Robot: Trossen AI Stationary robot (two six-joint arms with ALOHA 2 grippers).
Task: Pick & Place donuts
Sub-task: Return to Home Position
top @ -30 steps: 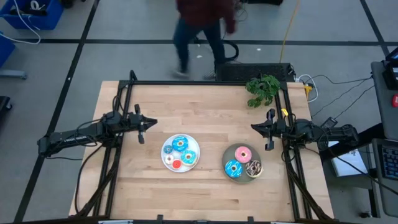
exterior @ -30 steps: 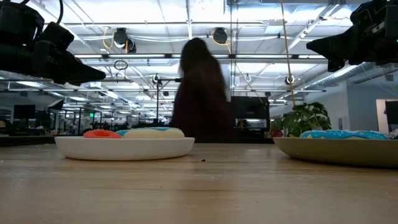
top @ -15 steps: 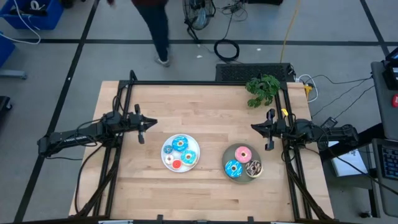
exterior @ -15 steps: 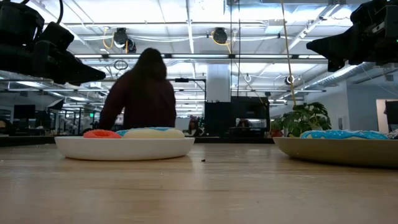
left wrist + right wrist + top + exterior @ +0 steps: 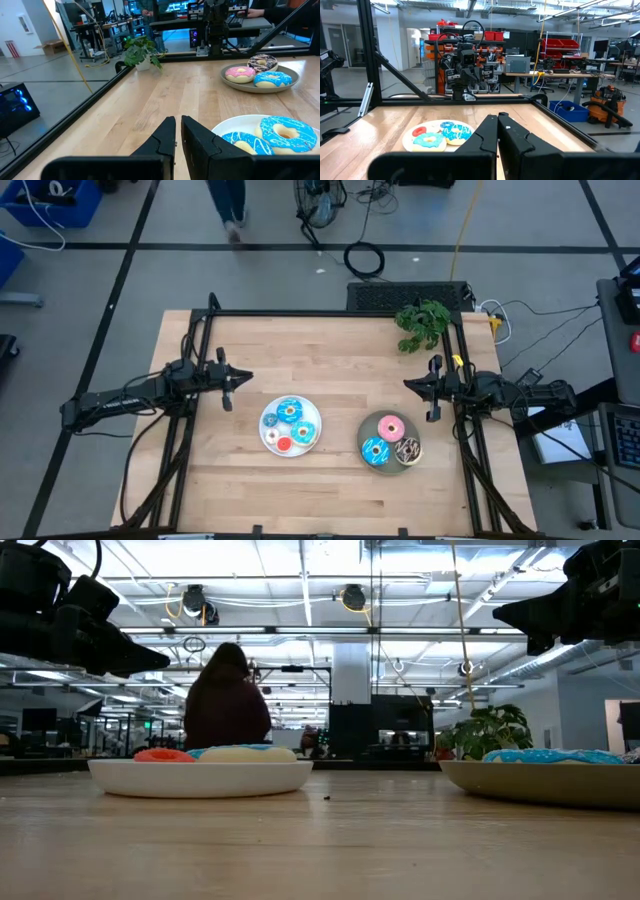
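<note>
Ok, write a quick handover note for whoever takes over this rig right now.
Left end effector: shut, empty, above the table, left of the white plate.
Right end effector: shut, empty, near the table's right edge, beyond the grey plate.
White plate: five donuts, a large blue donut and a small red donut among them.
Grey plate: pink donut, blue donut, brown donut.
Done: every donut in view sits on a plate.
Left: likely nothing more to move.
</note>
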